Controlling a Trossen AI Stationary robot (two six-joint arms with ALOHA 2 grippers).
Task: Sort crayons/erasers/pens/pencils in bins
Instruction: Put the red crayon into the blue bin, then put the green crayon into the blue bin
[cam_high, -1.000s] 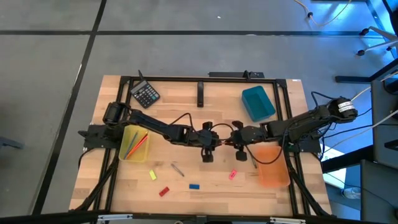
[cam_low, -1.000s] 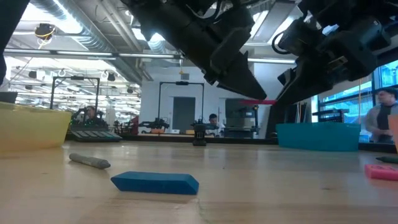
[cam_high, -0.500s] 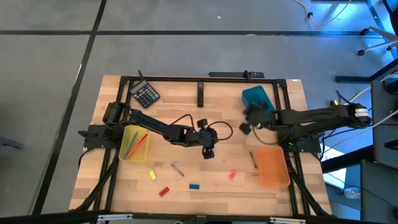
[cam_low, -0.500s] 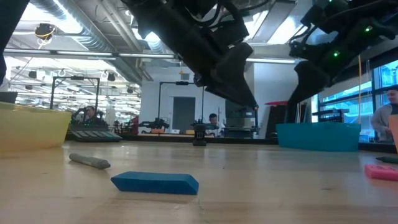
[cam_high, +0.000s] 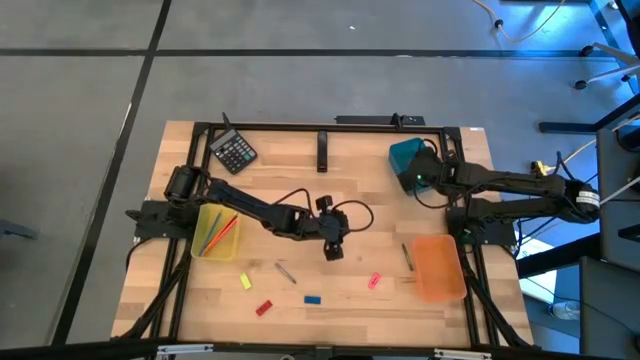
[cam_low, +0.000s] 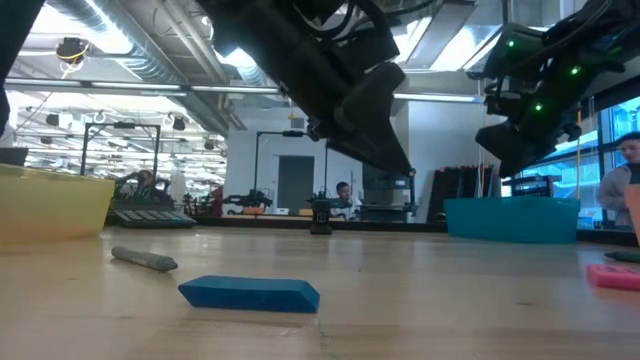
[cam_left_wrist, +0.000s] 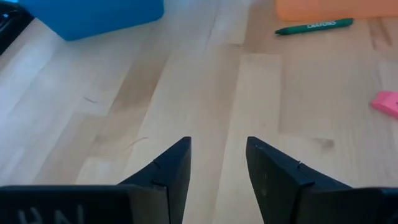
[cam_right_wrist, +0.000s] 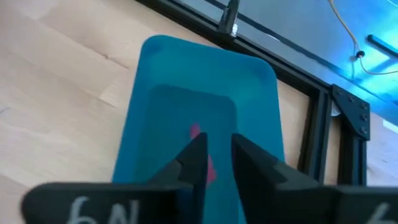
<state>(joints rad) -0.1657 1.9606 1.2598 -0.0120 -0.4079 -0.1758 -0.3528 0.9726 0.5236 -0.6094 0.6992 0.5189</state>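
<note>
Your right gripper (cam_high: 418, 178) now over teal bin (cam_high: 404, 155), upper right of frame, moved from table centre; fingers narrow, opening, empty. Left gripper (cam_high: 333, 250) mid-frame, unchanged, fingers narrowly parted, empty.

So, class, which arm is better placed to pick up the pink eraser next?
Left. The left hand hangs open over the middle of the table, close to the pink eraser, which shows in its wrist view. The right hand is far off, over the teal bin.
</note>
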